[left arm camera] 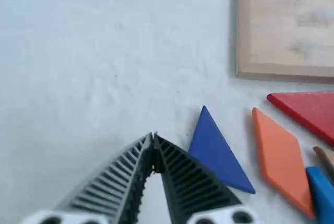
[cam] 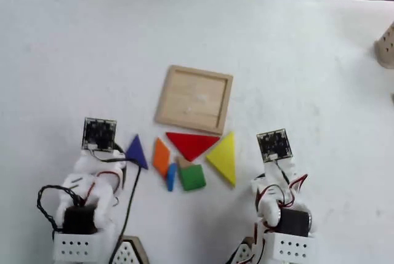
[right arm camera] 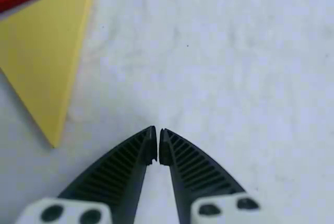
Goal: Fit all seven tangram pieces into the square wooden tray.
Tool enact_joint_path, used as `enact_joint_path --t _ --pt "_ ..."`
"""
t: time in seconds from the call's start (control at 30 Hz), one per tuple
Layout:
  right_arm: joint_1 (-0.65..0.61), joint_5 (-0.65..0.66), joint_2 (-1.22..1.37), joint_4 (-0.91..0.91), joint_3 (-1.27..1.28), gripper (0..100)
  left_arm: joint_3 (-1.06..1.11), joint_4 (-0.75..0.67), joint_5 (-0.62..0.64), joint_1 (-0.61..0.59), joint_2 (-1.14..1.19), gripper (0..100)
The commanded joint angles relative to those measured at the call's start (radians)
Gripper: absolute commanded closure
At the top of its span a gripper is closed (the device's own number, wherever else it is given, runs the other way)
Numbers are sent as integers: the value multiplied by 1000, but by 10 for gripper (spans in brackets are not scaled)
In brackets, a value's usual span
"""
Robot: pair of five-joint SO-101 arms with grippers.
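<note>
The square wooden tray [cam: 193,99] lies mid-table with nothing in it; its corner [left arm camera: 284,25] also appears in the left wrist view. In front of it lie a red triangle [cam: 192,144], yellow triangle [cam: 224,157], green square [cam: 192,177], orange parallelogram [cam: 161,156], small light-blue piece [cam: 171,176], tan piece [cam: 183,163] and dark blue triangle [cam: 136,152]. My left gripper [left arm camera: 154,153] is shut beside the dark blue triangle [left arm camera: 216,152], holding nothing. My right gripper [right arm camera: 157,145] is shut on bare table, beside the yellow triangle [right arm camera: 46,62].
Both arm bases sit at the table's front edge, left [cam: 86,215] and right [cam: 280,221]. A perforated wooden object [cam: 385,45] stands at the far right edge. A black cable [cam: 130,196] runs by the left arm. White table surrounds the tray.
</note>
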Motion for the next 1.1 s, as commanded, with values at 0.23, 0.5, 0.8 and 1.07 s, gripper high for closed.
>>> enact_joint_path --t 0.23,0.5,0.8,1.07 --pt "-4 14 -8 2 9 981 -51 -29 -11 -108 -4 850" --pt "-4 14 -8 2 9 981 -209 14 15 -108 111 849" --pt "-4 14 -8 2 9 981 -502 8 77 -1 707 846" --pt "-4 14 -8 2 9 981 -677 8 229 50 1164 775"
